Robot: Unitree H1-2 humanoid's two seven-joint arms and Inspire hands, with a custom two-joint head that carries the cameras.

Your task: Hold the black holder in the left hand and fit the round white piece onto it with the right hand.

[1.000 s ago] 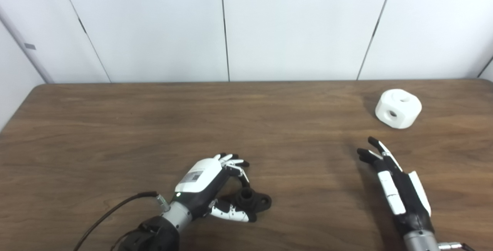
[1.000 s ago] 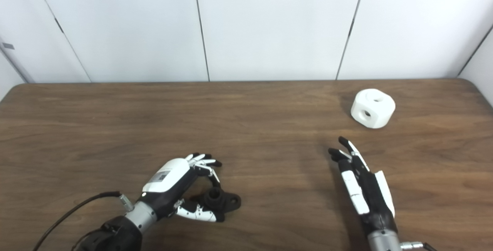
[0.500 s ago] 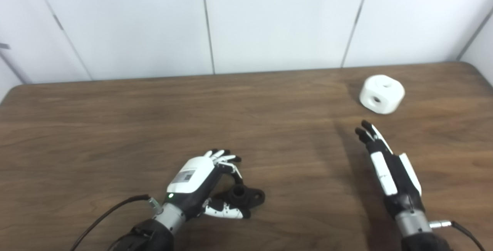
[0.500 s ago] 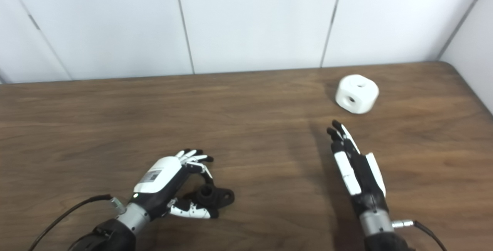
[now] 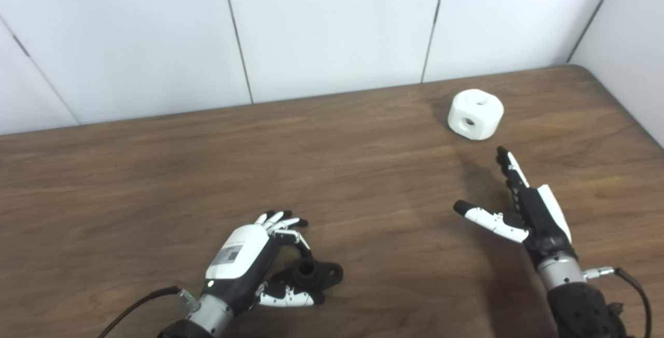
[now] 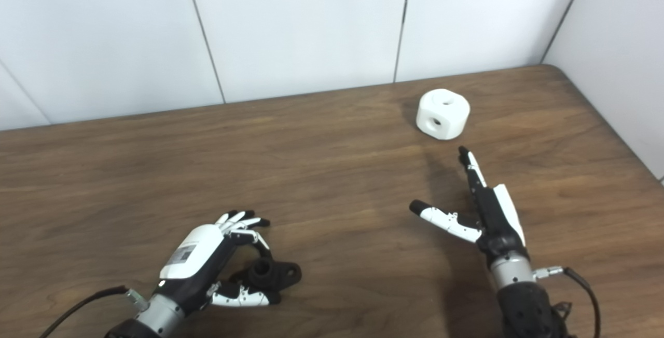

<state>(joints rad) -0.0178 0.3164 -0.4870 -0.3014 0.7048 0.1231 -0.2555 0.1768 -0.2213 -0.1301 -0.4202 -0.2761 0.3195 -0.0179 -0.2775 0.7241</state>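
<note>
The black holder (image 5: 316, 271) lies flat on the wooden table (image 5: 155, 182) near the front edge, its short post pointing up. My left hand (image 5: 248, 256) is cupped around it, fingers arched over the post and thumb along its near side, gripping it. The round white piece (image 5: 475, 114), with holes in its top and side, sits at the far right. My right hand (image 5: 525, 207) hovers open a short way in front of it, fingers pointing at it and thumb spread out to the left, holding nothing.
A white panelled wall (image 5: 332, 27) rises behind the table's far edge, and a side wall (image 5: 633, 42) stands close to the table's rounded right corner. A black cable (image 5: 137, 304) trails from my left wrist.
The camera has swung right, shifting the whole picture left. My right hand has reached further towards the white piece and spread its thumb outward. My left hand stays cupped around the holder.
</note>
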